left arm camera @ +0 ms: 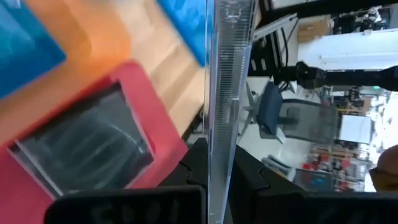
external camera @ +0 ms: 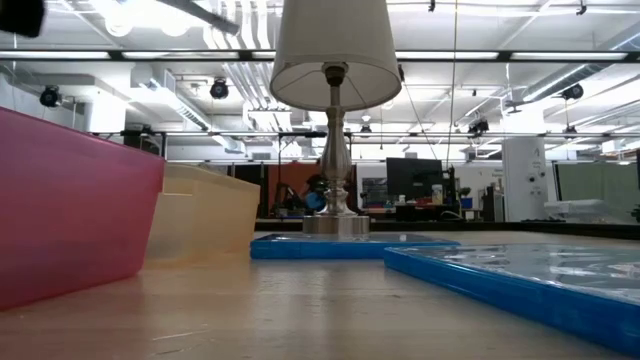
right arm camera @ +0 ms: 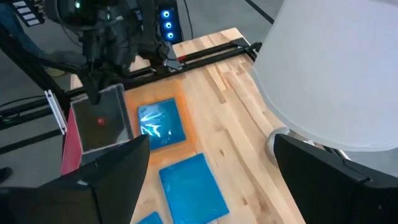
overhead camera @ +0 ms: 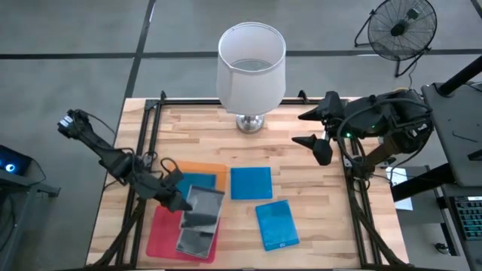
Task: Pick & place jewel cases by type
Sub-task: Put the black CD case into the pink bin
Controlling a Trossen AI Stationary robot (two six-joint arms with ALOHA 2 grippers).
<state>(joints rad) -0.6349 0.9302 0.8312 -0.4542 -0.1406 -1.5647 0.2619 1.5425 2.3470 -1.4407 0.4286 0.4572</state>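
Observation:
My left gripper [overhead camera: 179,197] is shut on a clear-grey jewel case [overhead camera: 203,207] over the pink bin [overhead camera: 160,237]. A second grey case [overhead camera: 196,242] lies flat in that bin and shows in the left wrist view [left arm camera: 87,146]. One blue case [overhead camera: 197,183] lies in the orange bin [overhead camera: 215,170]. Two more blue cases [overhead camera: 251,183] [overhead camera: 276,223] lie on the bare wood. My right gripper [overhead camera: 299,128] hangs open near the table's far right, beside the lamp [overhead camera: 251,68], touching nothing. My left gripper [left arm camera: 221,165] pinches the clear-grey case between its two fingers, one on each flat face, at the edge nearest the table's left [left arm camera: 219,146]. The fingers [left arm camera: 193,171] come slanted from the left. The case [right arm camera: 102,118] reaches out over the pink bin, seemingly lifted.
The lamp's base [overhead camera: 251,123] stands at the far middle and its white shade [right arm camera: 329,68] fills much of the right wrist view. Black rails [overhead camera: 147,135] run along the table's left, right and far edges. Bare wood [overhead camera: 316,196] lies right of the blue cases.

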